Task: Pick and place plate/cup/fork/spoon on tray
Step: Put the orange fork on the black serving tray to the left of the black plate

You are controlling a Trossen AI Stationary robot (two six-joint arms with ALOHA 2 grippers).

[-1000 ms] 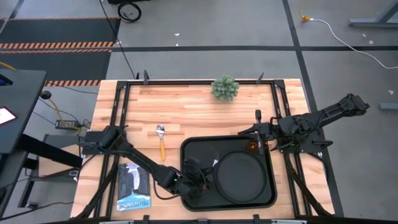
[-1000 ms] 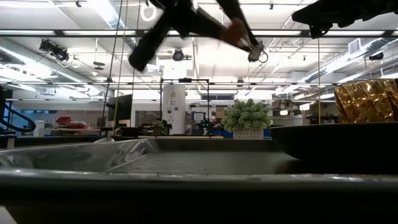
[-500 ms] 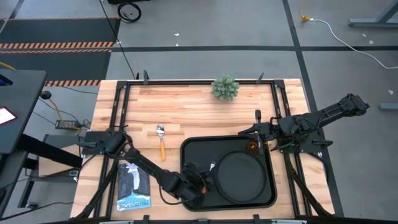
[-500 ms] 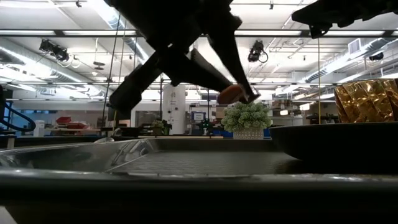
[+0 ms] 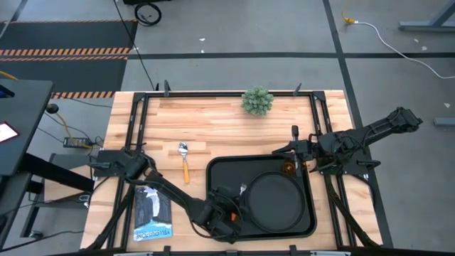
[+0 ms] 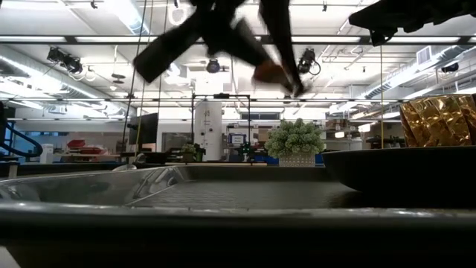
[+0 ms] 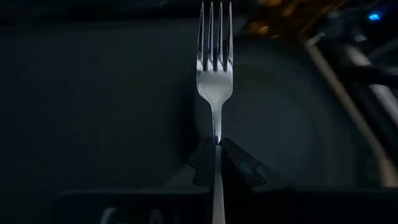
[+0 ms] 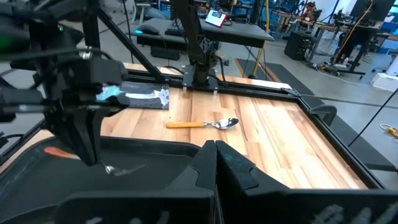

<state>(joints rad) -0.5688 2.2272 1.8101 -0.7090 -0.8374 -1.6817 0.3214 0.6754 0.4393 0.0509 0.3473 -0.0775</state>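
A: Where do things stand?

B: The large black rectangular tray with the raised rim (image 5: pixel 213 171) lies at the surface's near edge, right of centre. The round matte black plate (image 5: pixel 274 201) sits inside it, toward its right side, and the small amber tumbler cup (image 5: pixel 288 168) stands in the tray's far right corner

A: So the cutlery is the step in hand?

B: I judge so. The left end effector (image 5: pixel 229 212) hangs over the tray's near left part, closed on the small fork with silver tines and a red-orange handle (image 7: pixel 214 59); the tines reach toward the plate's rim. Whether the fork touches the tray floor, I cannot tell

A: And the right arm?

B: The right end effector (image 5: pixel 297 152) waits by the tray's far right corner, near the cup, its fingers together and empty

A: What's next?

B: Lower the fork flat beside the plate, release it, then fetch the small spoon with the silver bowl and orange handle (image 5: pixel 185 161), lying on the bare surface left of the tray
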